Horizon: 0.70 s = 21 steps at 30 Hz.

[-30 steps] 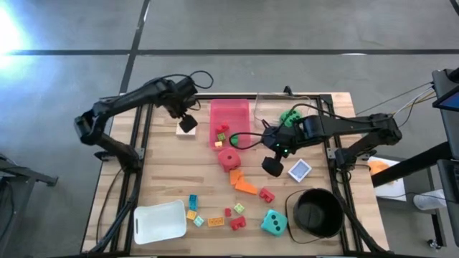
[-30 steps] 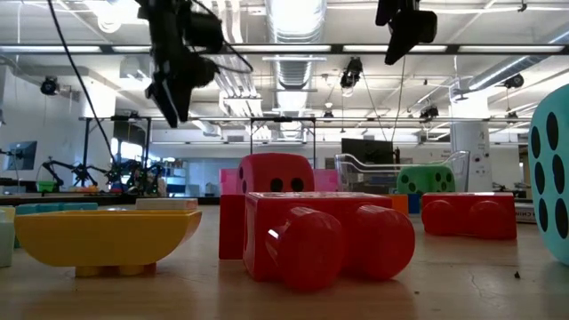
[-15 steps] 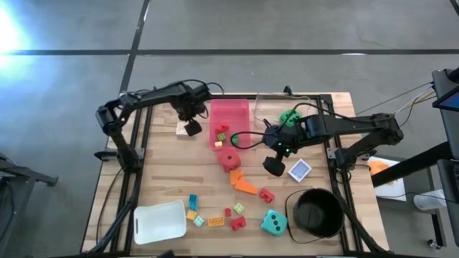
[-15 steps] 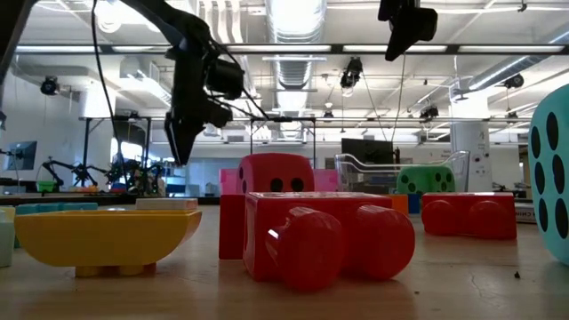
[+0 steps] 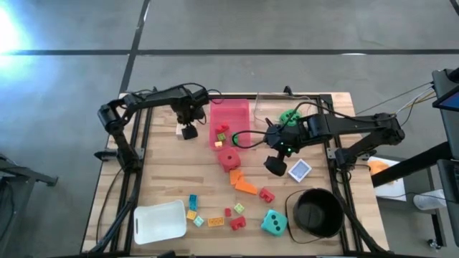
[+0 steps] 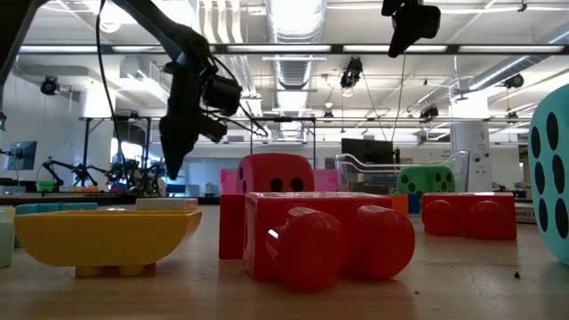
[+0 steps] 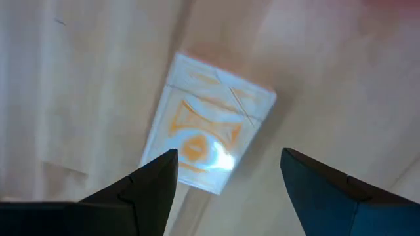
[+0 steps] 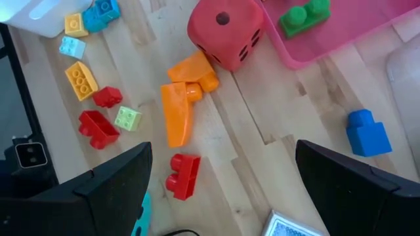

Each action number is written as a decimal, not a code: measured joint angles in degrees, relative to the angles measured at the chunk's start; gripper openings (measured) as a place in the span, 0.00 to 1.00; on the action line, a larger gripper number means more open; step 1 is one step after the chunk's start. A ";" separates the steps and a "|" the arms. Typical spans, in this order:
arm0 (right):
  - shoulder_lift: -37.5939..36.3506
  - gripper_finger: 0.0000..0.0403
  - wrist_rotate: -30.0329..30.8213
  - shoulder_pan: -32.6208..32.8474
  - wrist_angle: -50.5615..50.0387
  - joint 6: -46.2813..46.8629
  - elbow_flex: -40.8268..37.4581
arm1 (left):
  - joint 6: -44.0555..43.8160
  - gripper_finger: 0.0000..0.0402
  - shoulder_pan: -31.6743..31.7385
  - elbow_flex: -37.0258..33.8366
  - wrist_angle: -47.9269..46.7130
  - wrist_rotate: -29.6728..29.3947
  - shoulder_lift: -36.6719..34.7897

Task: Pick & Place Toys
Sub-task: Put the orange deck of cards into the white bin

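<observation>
Dropping lower, my left pincer [image 7: 226, 177] is hovering part-open over the card [image 7: 209, 124] box lying flat on the desk [image 5: 179, 172] beside the pink tray [image 5: 231, 111]. I'm worrying the fingers will skid off that thick card box. Right pincer [image 8: 220, 190] is waiting wide.

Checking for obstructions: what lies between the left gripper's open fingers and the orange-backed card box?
Nothing: the left wrist view shows bare wood between the left gripper and the card box.

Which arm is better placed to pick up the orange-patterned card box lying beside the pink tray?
The left. The left gripper hangs open directly over the orange-patterned card box, just beside the pink rectangular tray. The right gripper hovers open farther off, near the blue-patterned card box.
</observation>
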 joint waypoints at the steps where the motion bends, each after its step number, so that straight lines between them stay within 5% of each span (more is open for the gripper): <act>1: 0.00 0.91 0.00 0.00 -0.02 0.00 0.00 | 0.70 0.68 0.00 -0.57 -0.06 0.06 0.00; 13: 0.00 0.91 -0.02 0.00 -0.03 0.02 0.00 | 3.28 0.98 -0.04 -2.57 -0.47 -1.89 0.00; 21: 0.00 0.91 -0.02 0.00 -0.02 1.34 0.00 | 3.60 0.88 -0.04 -2.57 6.73 -5.49 0.00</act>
